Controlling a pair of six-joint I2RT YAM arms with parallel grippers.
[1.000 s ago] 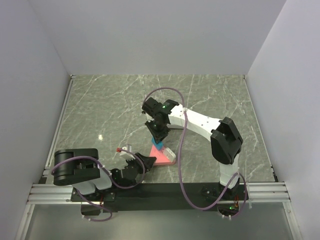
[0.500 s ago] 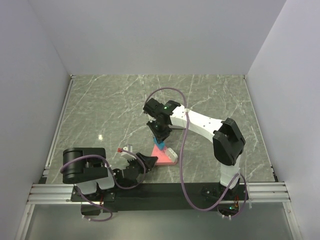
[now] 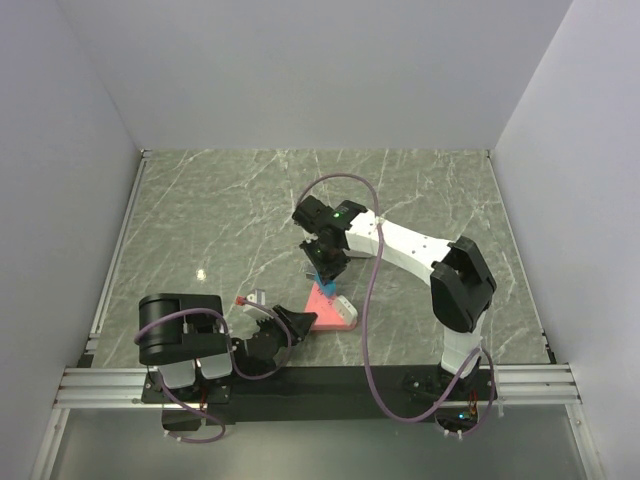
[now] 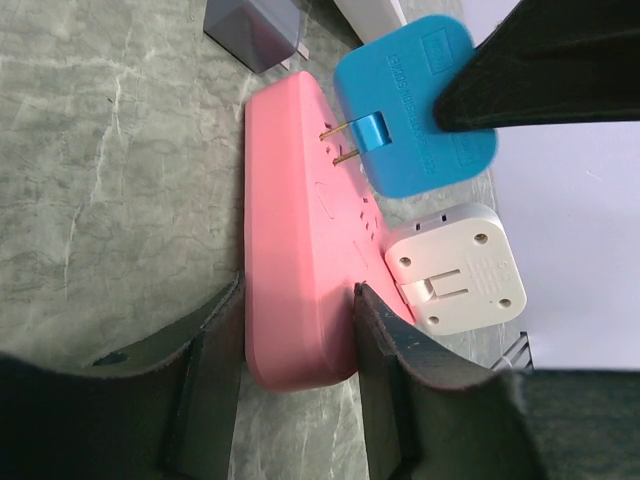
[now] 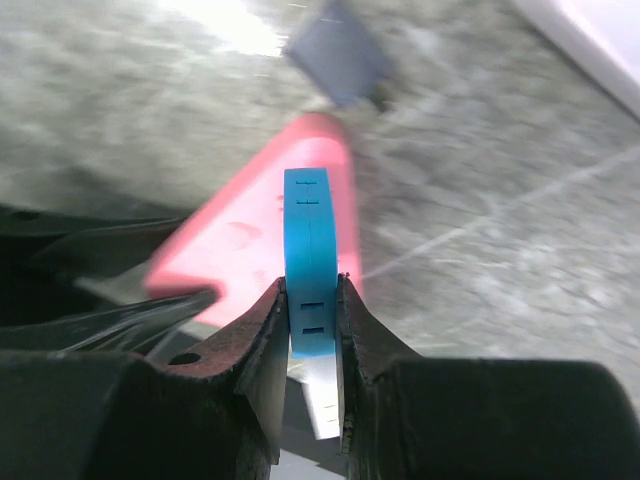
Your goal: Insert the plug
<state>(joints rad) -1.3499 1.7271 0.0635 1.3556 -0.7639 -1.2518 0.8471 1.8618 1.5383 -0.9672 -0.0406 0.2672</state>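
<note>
The blue plug [image 4: 415, 100] hangs tilted over the pink power strip [image 4: 300, 250], its two metal prongs pointing at the strip's face with their tips right at it. My right gripper [image 5: 310, 300] is shut on the plug [image 5: 310, 250], one finger on each flat side. My left gripper [image 4: 300, 340] is shut on the near end of the strip, which lies on the table. From above, the plug [image 3: 322, 274] sits over the strip's far end, under the right gripper [image 3: 325, 262]. Whether the prongs sit in the slots I cannot tell.
A white adapter [image 4: 455, 265] is set on the strip beside the plug. A small grey block [image 4: 255, 30] lies on the marble table [image 3: 200, 220] beyond the strip's far end. The purple cable [image 3: 368, 300] loops over the right arm.
My right gripper has shifted slightly back and to the right with the blue plug. The left arm's upper link has swung right while its gripper stays on the strip.
</note>
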